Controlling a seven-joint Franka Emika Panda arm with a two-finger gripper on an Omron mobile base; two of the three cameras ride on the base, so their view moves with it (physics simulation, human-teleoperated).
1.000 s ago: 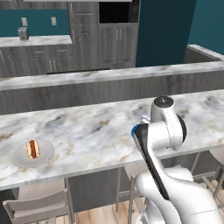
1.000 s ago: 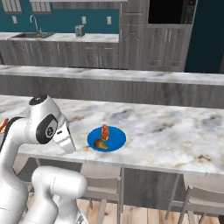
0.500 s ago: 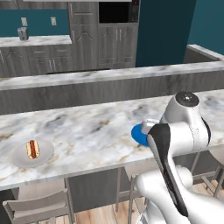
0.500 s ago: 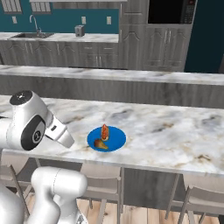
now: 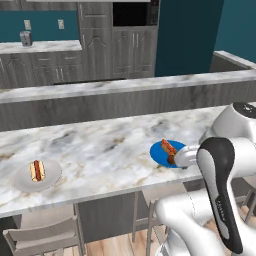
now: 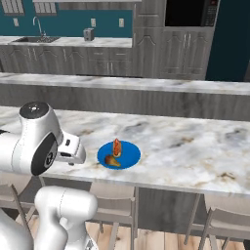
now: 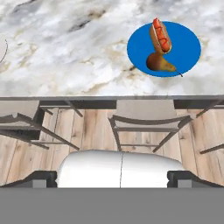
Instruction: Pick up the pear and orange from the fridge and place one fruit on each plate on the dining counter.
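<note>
Hand view shows the brownish-yellow pear (image 7: pixel 159 62) on the round bright blue plate (image 7: pixel 188 48), beside a hot dog (image 7: pixel 160 35). Arm has swung back from the veined marble dining counter (image 5: pixel 100 150), gripper spread wide and empty; 1 fruit delivered, the orange remains.

Broad bare marble worktop (image 5: pixel 100 150) between grey plate (image 5: pixel 20 181) and blue plate (image 5: pixel 161 156), blue plate crowded by hot dog (image 7: pixel 160 36) and pear (image 7: pixel 158 62), raised back ledge (image 5: pixel 125 86) walls the far side, stools (image 7: pixel 144 124) below the near edge
</note>
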